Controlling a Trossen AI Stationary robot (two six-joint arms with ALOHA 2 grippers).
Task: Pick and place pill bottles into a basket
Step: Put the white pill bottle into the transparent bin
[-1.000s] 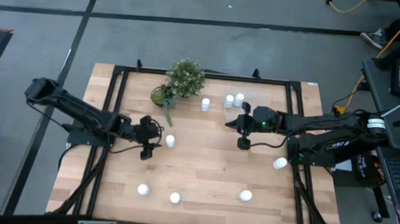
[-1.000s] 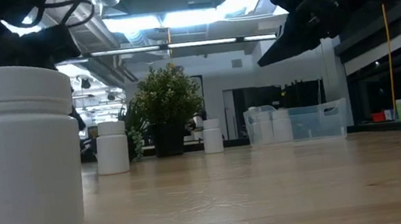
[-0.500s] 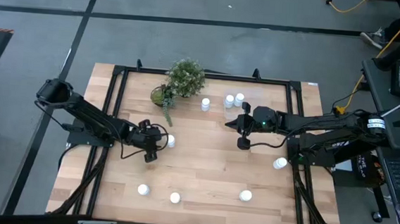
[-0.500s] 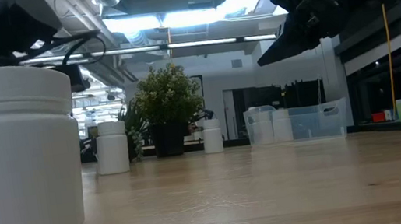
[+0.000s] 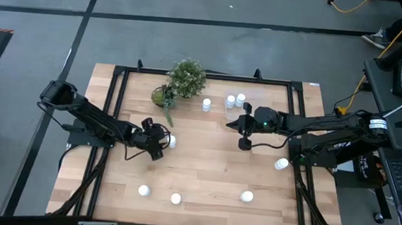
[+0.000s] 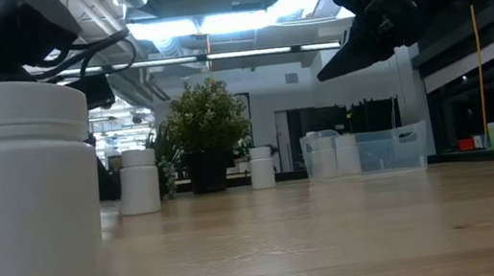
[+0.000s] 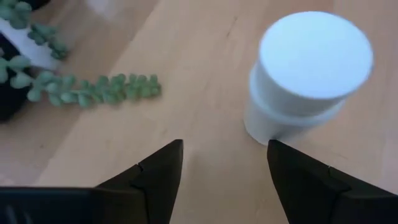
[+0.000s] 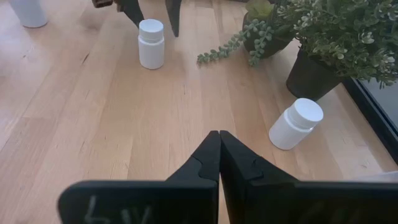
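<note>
Item one: my left gripper hung low over the table, fingers spread apart and holding nothing, one upright pill bottle just beyond the tips.

Item two: three more pill bottles stood along the near edge, at and.

Item three: a potted plant sat at the far edge, a trailing sprig lying on the wood, one bottle beside it.

Item four: the basket, clear plastic, held two bottles.

Item five: my right gripper hovered near the basket, fingers pressed together, empty.

Item six: a last bottle stood at the right rail.
</note>
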